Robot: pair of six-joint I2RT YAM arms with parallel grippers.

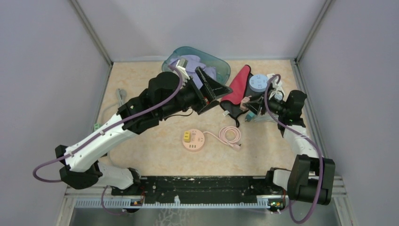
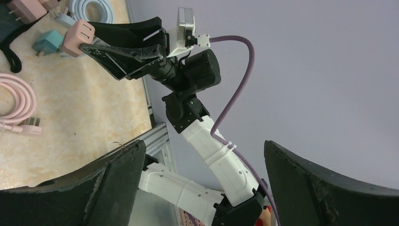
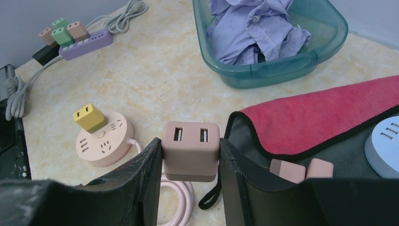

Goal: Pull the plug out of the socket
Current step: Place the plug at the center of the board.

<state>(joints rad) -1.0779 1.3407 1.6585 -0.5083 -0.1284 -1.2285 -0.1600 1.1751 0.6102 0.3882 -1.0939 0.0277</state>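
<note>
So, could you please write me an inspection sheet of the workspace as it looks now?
Surface: beige, stone-patterned tabletop.
Job's things: round pink socket lying flat, yellow plug seated in it.
Clutter: teal basin holding a lilac shirt; red cloth; purple power strip with several plugs in it; blue round socket.
Grippers: left gripper open and empty; right gripper shut on a pink USB adapter.
Cables: pink cable coiled beside the round pink socket; grey cable bundled at the table edge.
Surroundings: plain grey walls; metal rails along the walls and table edge.
</note>
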